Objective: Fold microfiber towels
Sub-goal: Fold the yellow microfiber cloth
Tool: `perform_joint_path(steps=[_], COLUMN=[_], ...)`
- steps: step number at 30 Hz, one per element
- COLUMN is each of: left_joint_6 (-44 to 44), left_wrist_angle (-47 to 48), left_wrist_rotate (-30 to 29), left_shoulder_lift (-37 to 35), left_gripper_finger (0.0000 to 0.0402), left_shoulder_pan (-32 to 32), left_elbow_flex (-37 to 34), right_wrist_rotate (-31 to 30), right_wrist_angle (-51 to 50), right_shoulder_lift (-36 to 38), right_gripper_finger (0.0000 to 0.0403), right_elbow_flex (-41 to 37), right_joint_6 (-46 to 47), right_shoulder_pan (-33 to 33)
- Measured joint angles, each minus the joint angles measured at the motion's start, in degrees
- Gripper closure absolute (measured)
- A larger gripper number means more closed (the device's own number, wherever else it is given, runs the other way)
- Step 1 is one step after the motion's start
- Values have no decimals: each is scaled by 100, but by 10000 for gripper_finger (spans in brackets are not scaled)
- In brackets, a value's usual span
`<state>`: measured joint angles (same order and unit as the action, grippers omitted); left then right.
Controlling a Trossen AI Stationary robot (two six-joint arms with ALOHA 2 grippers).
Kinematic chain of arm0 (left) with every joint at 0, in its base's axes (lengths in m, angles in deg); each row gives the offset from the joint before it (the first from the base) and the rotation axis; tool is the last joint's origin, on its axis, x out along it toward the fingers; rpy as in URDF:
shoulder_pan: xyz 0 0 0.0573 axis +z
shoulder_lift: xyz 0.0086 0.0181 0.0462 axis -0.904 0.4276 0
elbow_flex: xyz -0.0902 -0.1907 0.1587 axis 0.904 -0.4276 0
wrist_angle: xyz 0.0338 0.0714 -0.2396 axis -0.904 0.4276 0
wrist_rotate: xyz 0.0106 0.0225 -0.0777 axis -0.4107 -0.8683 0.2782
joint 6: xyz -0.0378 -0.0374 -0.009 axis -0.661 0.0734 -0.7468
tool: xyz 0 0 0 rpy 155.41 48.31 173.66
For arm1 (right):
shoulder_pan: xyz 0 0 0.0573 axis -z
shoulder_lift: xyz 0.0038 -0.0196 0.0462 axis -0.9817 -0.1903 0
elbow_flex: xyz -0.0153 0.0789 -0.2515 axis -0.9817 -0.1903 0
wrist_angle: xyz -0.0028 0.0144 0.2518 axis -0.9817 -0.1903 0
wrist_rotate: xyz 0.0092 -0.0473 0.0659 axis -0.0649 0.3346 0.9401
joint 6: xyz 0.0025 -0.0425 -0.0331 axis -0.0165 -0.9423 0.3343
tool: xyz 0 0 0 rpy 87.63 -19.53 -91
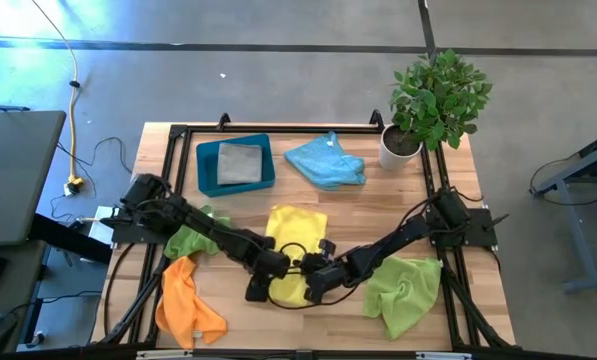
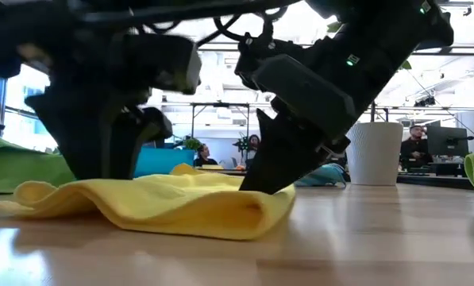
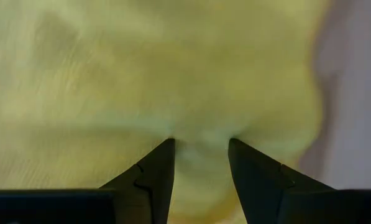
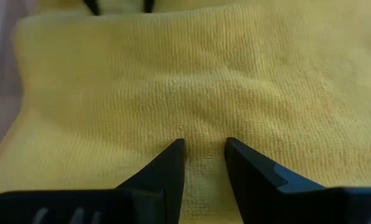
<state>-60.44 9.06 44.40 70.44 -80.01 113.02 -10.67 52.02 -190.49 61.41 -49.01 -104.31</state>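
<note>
Your left fingers (image 3: 163,177) and right fingers (image 4: 173,168) are each still part open at the yellow towel (image 1: 296,240) near its front edge. It's soft and limp, so hold by the corners.

Six towels, one tray, one plant, two arms.
Towels: one yellow (image 1: 296,240), one orange (image 1: 186,300), one blue (image 1: 325,160), one grey (image 1: 239,163), two green (image 1: 405,290) (image 1: 190,238); tray (image 1: 206,166); potted plant (image 1: 433,100).

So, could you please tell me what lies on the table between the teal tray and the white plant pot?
In the high view, a light blue towel lies crumpled on the wood between the teal tray and the plant pot; nothing else sits there.
</note>
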Motion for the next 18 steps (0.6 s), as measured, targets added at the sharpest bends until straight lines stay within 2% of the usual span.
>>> perform_joint_path(steps=[9,14,18], left_joint_6=[-561,-534,-519], left_wrist_angle=[-1247,-1098,-801], left_wrist_rotate=[13,-12,-9], left_shoulder_lift=[-1,-169,-377], left_gripper_finger=[261,261,261], left_shoulder_pan=[-235,-226,-244], left_elbow_flex=[0,0,0], right_wrist_rotate=[-148,-146,61], right_wrist_angle=[-845,-1254,-1207], right_shoulder_lift=[332,791,988], right_gripper_finger=[289,289,289], right_elbow_flex=[-32,-35,-35], right_joint_6=[-476,-368,-274], right_shoulder_pan=[136,164,8])
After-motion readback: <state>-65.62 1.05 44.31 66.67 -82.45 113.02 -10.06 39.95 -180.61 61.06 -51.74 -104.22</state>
